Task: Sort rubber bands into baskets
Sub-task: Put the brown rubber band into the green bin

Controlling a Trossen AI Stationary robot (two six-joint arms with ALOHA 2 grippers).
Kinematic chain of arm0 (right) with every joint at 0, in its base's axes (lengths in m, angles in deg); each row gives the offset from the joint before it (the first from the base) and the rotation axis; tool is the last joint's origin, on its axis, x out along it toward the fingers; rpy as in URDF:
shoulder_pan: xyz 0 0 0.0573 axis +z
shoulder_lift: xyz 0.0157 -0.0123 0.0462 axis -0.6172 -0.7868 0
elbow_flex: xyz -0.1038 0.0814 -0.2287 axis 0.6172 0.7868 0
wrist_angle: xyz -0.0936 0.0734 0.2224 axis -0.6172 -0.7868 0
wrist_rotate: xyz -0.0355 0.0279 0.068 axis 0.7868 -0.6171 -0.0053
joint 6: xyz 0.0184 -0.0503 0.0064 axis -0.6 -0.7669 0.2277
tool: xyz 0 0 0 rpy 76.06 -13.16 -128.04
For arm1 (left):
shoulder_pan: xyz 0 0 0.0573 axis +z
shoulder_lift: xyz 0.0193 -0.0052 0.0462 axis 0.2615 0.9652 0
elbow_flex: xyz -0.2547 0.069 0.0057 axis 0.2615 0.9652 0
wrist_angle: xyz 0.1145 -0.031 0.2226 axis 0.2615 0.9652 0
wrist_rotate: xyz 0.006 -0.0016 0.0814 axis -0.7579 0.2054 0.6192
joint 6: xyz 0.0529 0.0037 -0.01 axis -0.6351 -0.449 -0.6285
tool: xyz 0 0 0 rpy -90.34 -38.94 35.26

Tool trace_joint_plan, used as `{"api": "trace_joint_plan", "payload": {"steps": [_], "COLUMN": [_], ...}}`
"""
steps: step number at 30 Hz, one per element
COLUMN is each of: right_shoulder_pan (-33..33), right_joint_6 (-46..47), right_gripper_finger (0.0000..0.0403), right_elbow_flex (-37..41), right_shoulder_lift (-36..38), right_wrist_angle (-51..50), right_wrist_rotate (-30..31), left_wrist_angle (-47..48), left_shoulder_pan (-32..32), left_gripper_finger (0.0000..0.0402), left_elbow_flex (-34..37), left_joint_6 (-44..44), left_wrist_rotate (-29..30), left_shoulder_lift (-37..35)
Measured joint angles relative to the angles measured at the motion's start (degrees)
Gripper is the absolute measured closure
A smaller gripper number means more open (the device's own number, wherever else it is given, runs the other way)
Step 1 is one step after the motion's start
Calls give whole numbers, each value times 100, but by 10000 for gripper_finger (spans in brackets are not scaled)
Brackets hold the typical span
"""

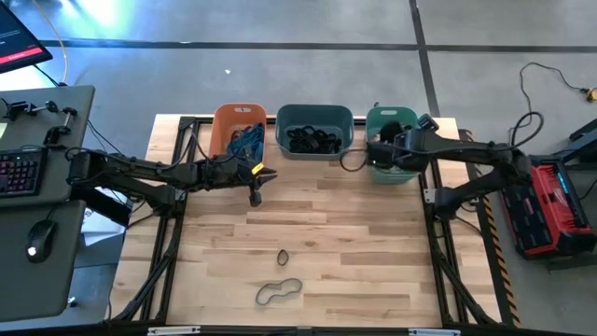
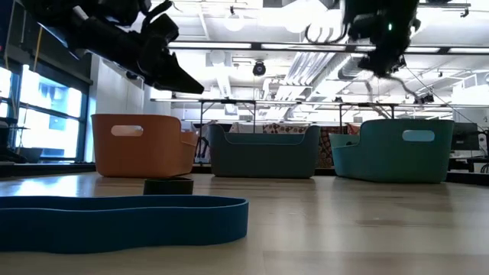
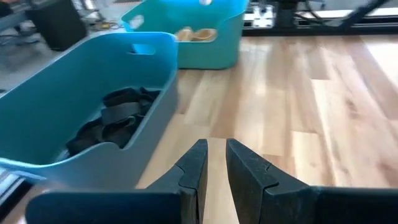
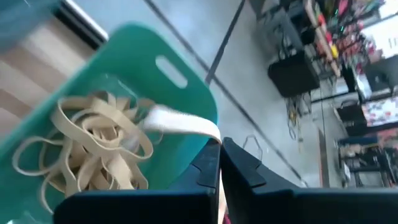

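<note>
pale wood planks make up the table (image 1: pixel 317 233), which stands on a grey floor with a desk, keyboard (image 1: pixel 19 173) and mouse (image 1: pixel 37 238) off to the left and a red case (image 1: pixel 550 205) off to the right. along the far edge sit three baskets in a row: the orange basket (image 1: pixel 222 126) on the left, the slate basket (image 1: pixel 315 119) in the middle, and the teal basket (image 1: pixel 392 173) on the right. blue bands (image 1: pixel 247 138) lie in the orange one, dark bands (image 1: pixel 312 140) fill the slate one, and tan bands (image 4: pixel 93 149) are heaped in the teal one.

two bands are loose on the near part of the table: a small dark band (image 1: pixel 283 257) and, nearer still, a larger blue band (image 1: pixel 278 292) lying in a wavy loop. in the low view the blue one spreads across the foreground with the dark one just behind it.

the left gripper (image 1: pixel 256 194) hangs above the table just in front of the orange and slate baskets, its fingers (image 3: pixel 196 165) close together with a narrow gap and nothing between them. the right gripper (image 1: pixel 377 147) is over the teal basket, its fingers (image 4: pixel 208 165) pressed together and pinching a pale tan band (image 4: pixel 183 124) that trails out over the heap below.
</note>
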Motion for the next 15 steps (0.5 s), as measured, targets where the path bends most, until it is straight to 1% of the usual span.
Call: {"api": "trace_joint_plan", "payload": {"steps": [6, 11, 13, 15], "right_shoulder_pan": [-812, -1300, -1424, -1506], "right_joint_6": [-963, -1651, -1862, -1999], "right_gripper_finger": [403, 403, 403, 403], "right_elbow_flex": [893, 1519, 1676, 1760], "right_shoulder_lift": [69, 69, 69, 69], "right_wrist_angle": [1318, 2502, 2810, 3016], "right_wrist_rotate": [-437, -809, -899, -952], "left_wrist_angle": [224, 573, 744, 901], "left_shoulder_pan": [-296, -687, -897, -1153], "left_gripper_finger": [353, 353, 353, 353], "left_elbow_flex": [0, 0, 0, 0], "left_joint_6": [113, 246, 294, 415], "left_wrist_rotate": [-450, -847, -1135, -1584], "left_shoulder_lift": [0, 0, 0, 0]}}
